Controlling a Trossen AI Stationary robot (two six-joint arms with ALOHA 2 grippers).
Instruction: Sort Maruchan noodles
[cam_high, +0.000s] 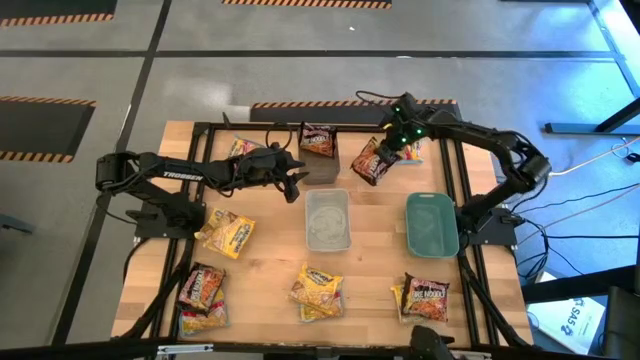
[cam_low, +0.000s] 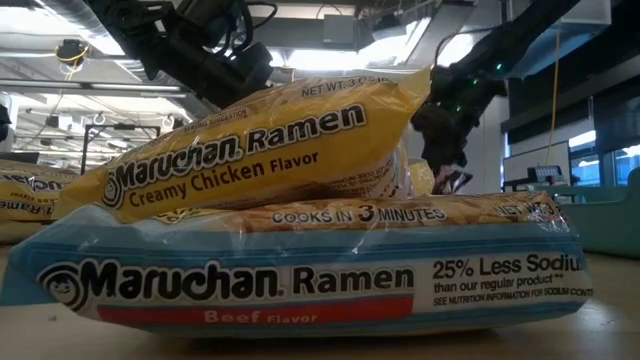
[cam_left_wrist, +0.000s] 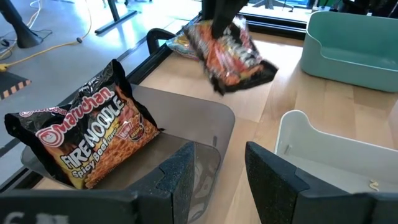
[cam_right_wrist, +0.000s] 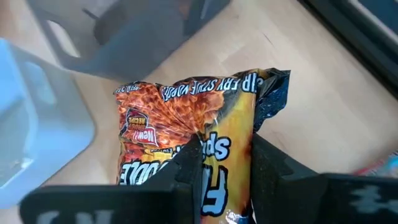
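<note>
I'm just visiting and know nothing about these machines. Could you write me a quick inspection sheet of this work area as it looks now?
Surface: wooden table in a black frame.
Job's things: one dark Fire Noodle packet in the dark grey bin; held packet in the air; other noodle packets scattered.
Clutter: clear bin and teal bin, no packets inside.
Grippers: right tool shut on the held packet; left tool open beside the dark grey bin.
Cables: some on the floor, right of the table.
Surroundings: concrete floor, striped tape.
</note>
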